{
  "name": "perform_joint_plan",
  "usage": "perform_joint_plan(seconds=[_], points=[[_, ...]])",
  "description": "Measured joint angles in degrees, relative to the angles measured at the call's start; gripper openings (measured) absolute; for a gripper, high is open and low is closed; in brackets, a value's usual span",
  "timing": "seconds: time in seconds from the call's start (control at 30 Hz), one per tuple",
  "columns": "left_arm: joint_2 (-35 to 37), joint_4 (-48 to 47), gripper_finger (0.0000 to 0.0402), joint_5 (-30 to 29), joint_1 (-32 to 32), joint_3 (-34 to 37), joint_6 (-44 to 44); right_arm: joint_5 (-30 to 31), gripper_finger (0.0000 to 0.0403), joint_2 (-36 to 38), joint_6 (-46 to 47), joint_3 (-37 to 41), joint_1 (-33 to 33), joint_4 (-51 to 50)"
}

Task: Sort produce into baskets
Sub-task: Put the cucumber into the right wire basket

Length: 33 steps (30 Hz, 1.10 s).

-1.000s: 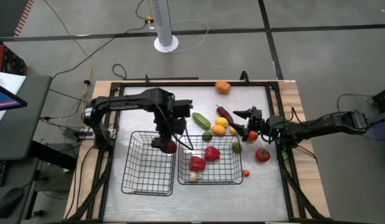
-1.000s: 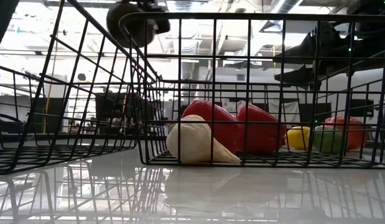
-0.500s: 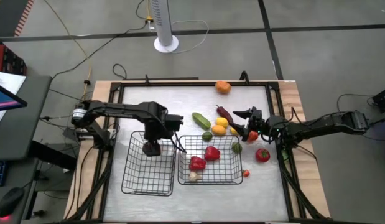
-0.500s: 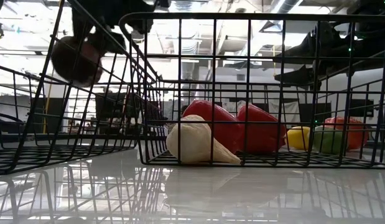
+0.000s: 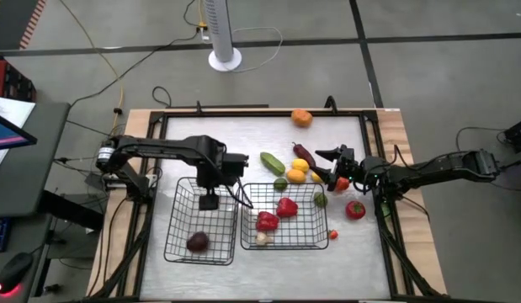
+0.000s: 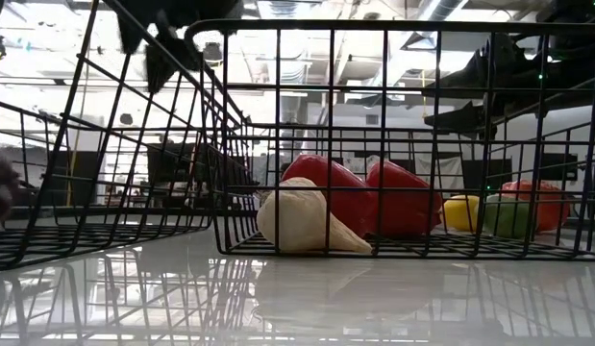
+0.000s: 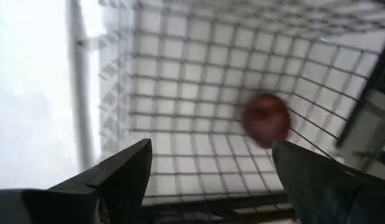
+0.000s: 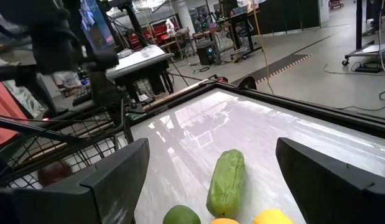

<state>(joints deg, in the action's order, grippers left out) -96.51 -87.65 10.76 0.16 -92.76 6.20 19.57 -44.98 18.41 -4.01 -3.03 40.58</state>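
Produce handling: dark red fruit (image 5: 198, 242) in the left basket (image 5: 178, 252) looks small, round, light and smooth, so likely to roll; best pinched across its middle.
Left claw (image 5: 209, 201): spread wide above that basket, released, holding nothing.
Right basket (image 5: 315, 244): holds red peppers (image 5: 286, 207) and a pale garlic bulb (image 5: 261, 238).
Right claw (image 5: 326, 167): spread wide, empty, hovering by the loose cucumber (image 8: 226, 182) and lemon (image 5: 300, 166) on the table (image 5: 243, 135).
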Motion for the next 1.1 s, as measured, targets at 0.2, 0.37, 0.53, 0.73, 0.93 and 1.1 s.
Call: perform_joint_plan(seconds=[0.2,0.37,0.53,0.73,0.93,1.1], points=[[0.62,8.00,0.0318,-16.53,0.01,-5.78,-5.04,0.00,0.0379,0.01,0.17,0.00,0.00,-1.21],[3.63,24.26,0.0318,-17.38,1.44,-1.61,-11.88,1.29,0.0379,-0.02,1.01,0.00,-0.08,-3.52],[4.81,33.51,0.0318,-16.76,6.63,3.60,-16.13,1.33,0.0379,0.01,1.14,0.00,-0.73,-3.54],[4.57,45.80,0.0318,-10.20,15.34,8.34,-17.92,1.31,0.0379,-0.02,2.28,0.00,-1.59,-4.25],[3.39,53.81,0.0318,-8.06,22.28,11.28,-20.60,1.32,0.0379,-0.02,2.30,0.00,-1.66,-4.21],[-2.51,56.15,0.0318,-4.28,25.64,11.10,-21.65,1.33,0.0379,-0.02,1.23,0.00,-1.64,-3.77]])
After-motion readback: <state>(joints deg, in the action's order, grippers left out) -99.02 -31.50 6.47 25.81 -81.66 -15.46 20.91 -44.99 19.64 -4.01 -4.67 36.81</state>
